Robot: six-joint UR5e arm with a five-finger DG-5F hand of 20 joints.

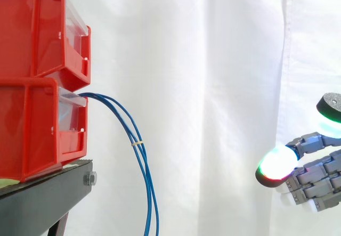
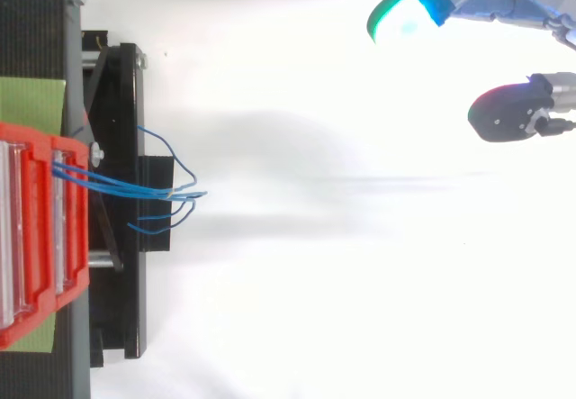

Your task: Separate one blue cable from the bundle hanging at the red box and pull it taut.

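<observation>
My fingers (image 1: pixel 277 164) hover well clear of the blue cables (image 1: pixel 141 159).
They are spread loosely and hold nothing; the bundle hangs from the lower red box (image 1: pixel 32 135), held together by a yellow tie (image 1: pixel 137 141).

We identify the hand (image 1: pixel 319 178) at the lower right of the side view: segmented grey-blue metal links. Its fingertips (image 1: pixel 277 164) are thick rounded pads; one glows white, edged green and red, another has a flat black cap. In the top view, upper right, one pad glows green-cyan.
</observation>
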